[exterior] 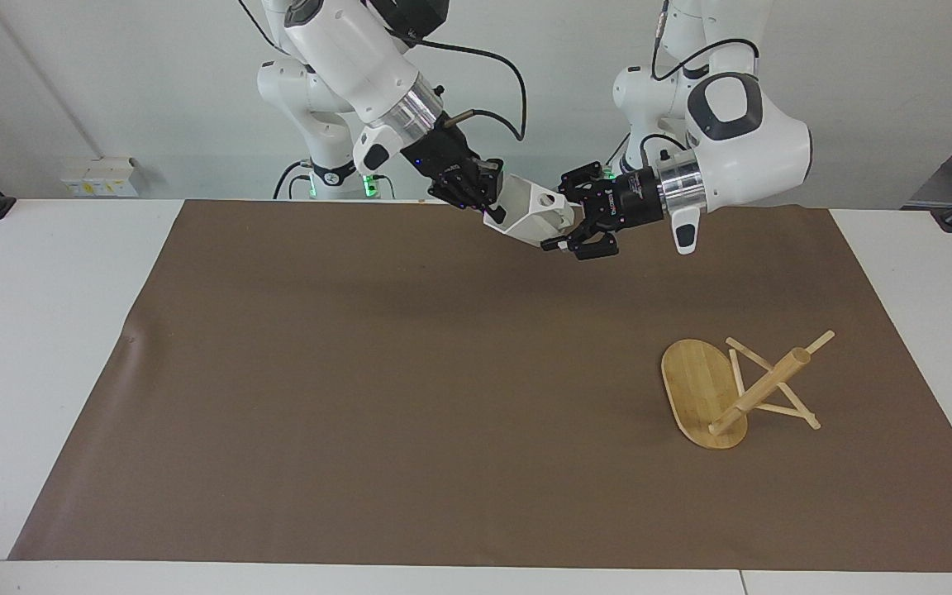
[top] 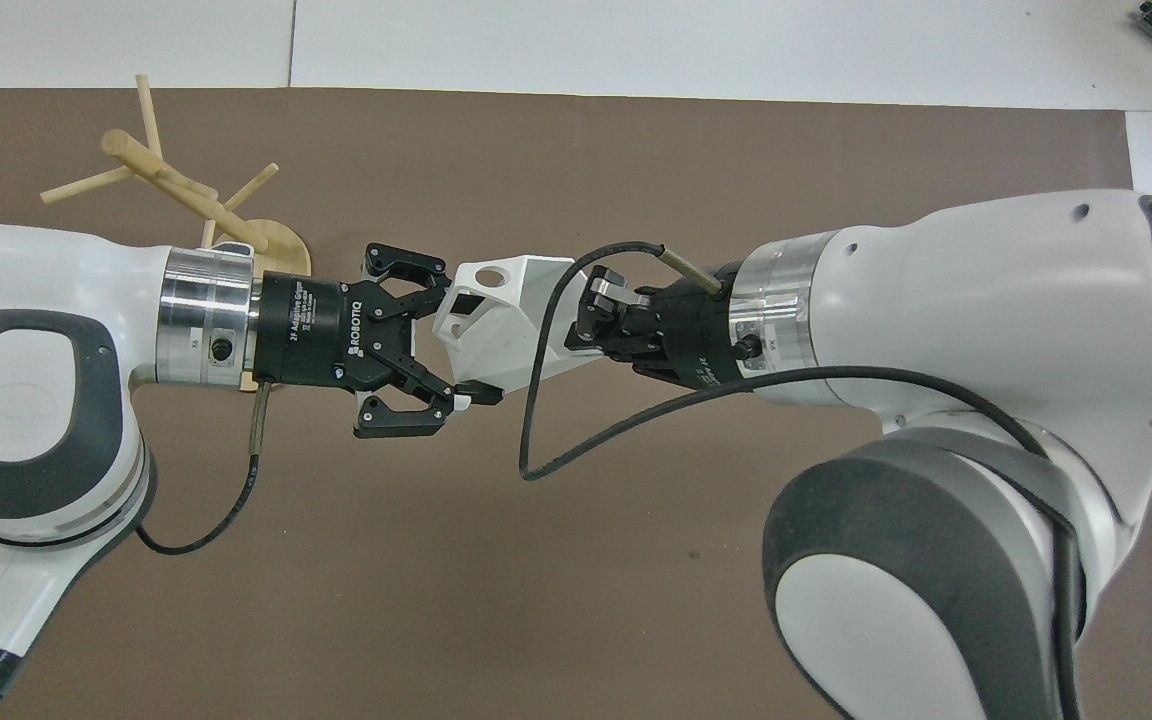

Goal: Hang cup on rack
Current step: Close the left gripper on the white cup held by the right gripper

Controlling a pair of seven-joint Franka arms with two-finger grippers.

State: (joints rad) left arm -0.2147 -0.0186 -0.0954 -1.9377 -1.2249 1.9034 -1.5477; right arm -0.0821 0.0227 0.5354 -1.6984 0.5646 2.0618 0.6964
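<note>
Both arms are holding the cup [exterior: 532, 217] in the air over the mat's robot edge: the right end effector [exterior: 488, 205] is clamping its rim end, the left end effector [exterior: 568, 231] its base. The rack [exterior: 740, 388] is standing upright, farther out toward the left arm's end, post pointing up.

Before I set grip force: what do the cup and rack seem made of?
Cup: matte white, hard-looking, flat facets with crisp edges; probably plastic, possibly ceramic. Rack: pale bamboo or wood, with visible grain on its flat base, unpainted.
</note>
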